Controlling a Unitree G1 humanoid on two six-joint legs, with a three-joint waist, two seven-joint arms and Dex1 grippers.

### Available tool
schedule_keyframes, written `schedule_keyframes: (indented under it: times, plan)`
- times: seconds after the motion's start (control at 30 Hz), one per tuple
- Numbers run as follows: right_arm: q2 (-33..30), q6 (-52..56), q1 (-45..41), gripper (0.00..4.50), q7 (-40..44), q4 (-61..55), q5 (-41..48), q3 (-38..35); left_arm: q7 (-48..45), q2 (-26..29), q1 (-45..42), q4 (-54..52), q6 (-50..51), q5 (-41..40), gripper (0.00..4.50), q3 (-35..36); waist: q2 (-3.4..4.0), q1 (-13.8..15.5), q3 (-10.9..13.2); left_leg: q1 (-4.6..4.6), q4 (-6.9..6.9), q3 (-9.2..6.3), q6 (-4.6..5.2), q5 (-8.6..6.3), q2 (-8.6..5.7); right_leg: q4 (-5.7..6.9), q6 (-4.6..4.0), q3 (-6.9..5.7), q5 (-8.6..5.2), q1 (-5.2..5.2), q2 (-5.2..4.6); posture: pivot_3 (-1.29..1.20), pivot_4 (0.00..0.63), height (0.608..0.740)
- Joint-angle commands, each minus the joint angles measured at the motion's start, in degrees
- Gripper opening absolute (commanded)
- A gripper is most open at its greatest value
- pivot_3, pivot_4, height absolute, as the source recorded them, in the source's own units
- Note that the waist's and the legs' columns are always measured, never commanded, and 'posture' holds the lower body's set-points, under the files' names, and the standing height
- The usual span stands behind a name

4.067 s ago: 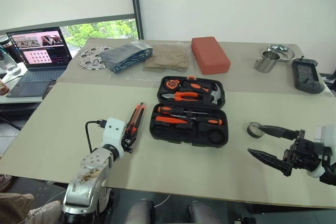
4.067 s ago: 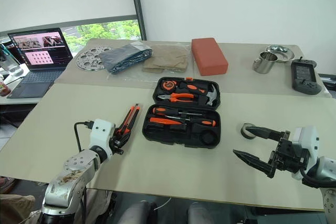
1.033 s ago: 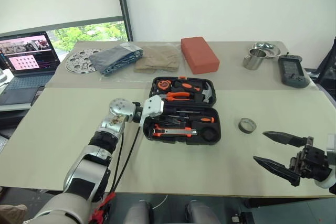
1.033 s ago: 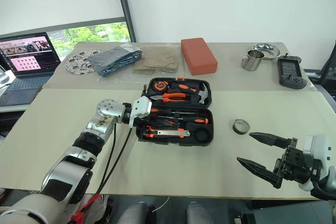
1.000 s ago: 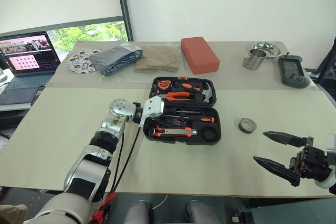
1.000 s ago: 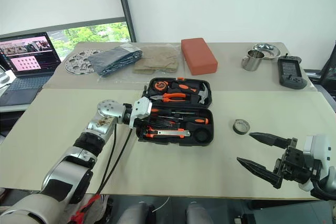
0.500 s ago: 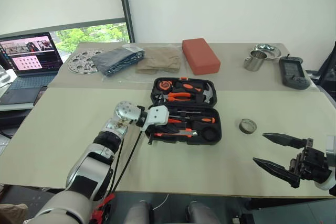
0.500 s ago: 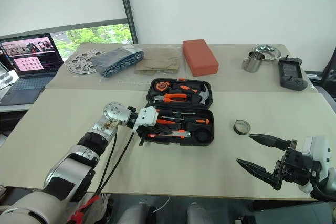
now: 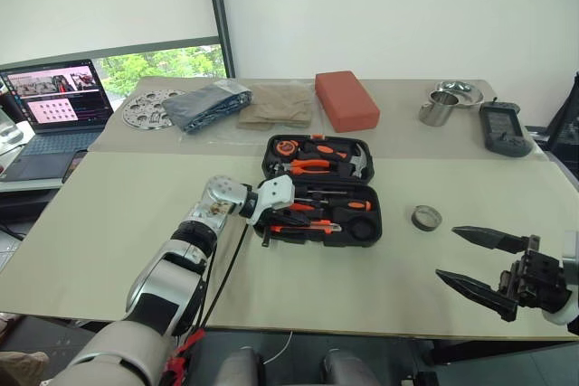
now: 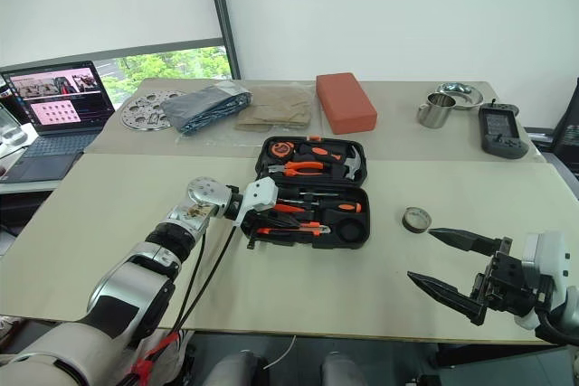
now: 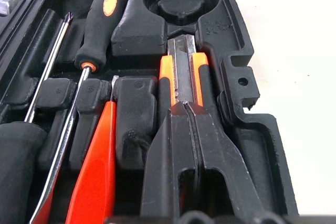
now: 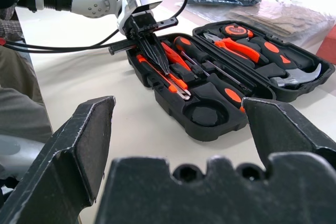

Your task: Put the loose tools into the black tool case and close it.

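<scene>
The large beige table (image 9: 109, 223) carries the rectangular black moulded plastic tool case (image 9: 318, 189), which lies open near the middle with both halves flat. The far half holds pliers and a hammer; the near half holds the screwdrivers and, along its front edge, the orange-and-black utility knife (image 9: 303, 227).

The left gripper (image 9: 274, 215) is at the left end of the near half, its two black fingers pressed together over the knife. In the left wrist view the knife (image 11: 184, 74) lies directly ahead of the closed fingertips (image 11: 185, 109) and its long axis runs straight away from them, along the front slot. It seems the fingers press the knife down into the slot, but they do not pinch it.

The small grey tape roll (image 9: 425, 218) still lies on the bare table, to the right of the case and well apart from it. The right gripper (image 9: 478, 262) is clearly the nearer one; it hovers at the table's front right with its fingers spread wide and empty, the roll beyond them. The round moulded recess (image 11: 180, 7) at the right end of the near half is probably the roll's place.

The case plastic looks hard and matte, the knife's metal strip is smooth and shiny.
</scene>
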Motion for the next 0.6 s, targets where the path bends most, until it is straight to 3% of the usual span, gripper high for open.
schedule_keyframes:
  times: [0.03,0.2,0.3,0.4,0.6]
  plan:
    - [-1.9,0.2,-2.9,4.5,-2.7,0.2,-2.5,0.5,1.1,0.4,1.1,-1.5,0.1,0.7,0.01,0.6,0.0,-0.1,0.0,-0.02,0.0,0.0,0.0,0.0,0.0,0.0,0.0,0.01,0.0,-0.02,0.0,0.0,0.15,0.74]
    - [-4.9,1.5,-7.2,4.5,-7.3,3.6,-10.2,5.8,-2.5,2.4,1.6,-12.8,6.7,-5.7,0.01,4.8,-0.02,-0.4,0.0,-0.43,-0.02,-0.01,0.02,0.01,0.01,0.02,-0.01,0.03,0.01,-0.48,0.01,0.0,0.15,0.74]
    - [-8.8,1.9,-12.9,4.5,-8.8,8.6,-17.1,12.0,-4.8,5.1,3.8,-27.6,17.9,-12.8,0.73,7.8,0.05,-0.7,0.0,-0.79,-0.12,0.0,0.03,0.02,0.01,0.1,-0.21,0.11,0.12,-0.96,0.05,0.0,0.15,0.74]
    - [-11.7,1.9,-20.3,4.5,-8.3,15.2,-21.9,18.1,-6.1,8.9,6.9,-42.8,29.7,-20.0,1.85,9.7,0.16,-1.0,0.1,-0.84,-0.24,-0.01,0.05,0.01,-0.01,0.04,-0.37,0.12,0.2,-1.02,0.05,0.0,0.15,0.74]
    - [-14.3,3.6,-32.9,4.5,-5.5,25.8,-28.3,28.1,-3.8,16.4,12.4,-59.7,41.8,-25.8,3.96,11.1,0.27,-1.0,0.1,-0.77,-0.25,-0.02,0.12,-0.03,0.02,0.06,-0.48,0.09,0.11,-0.99,0.06,0.0,0.15,0.74]
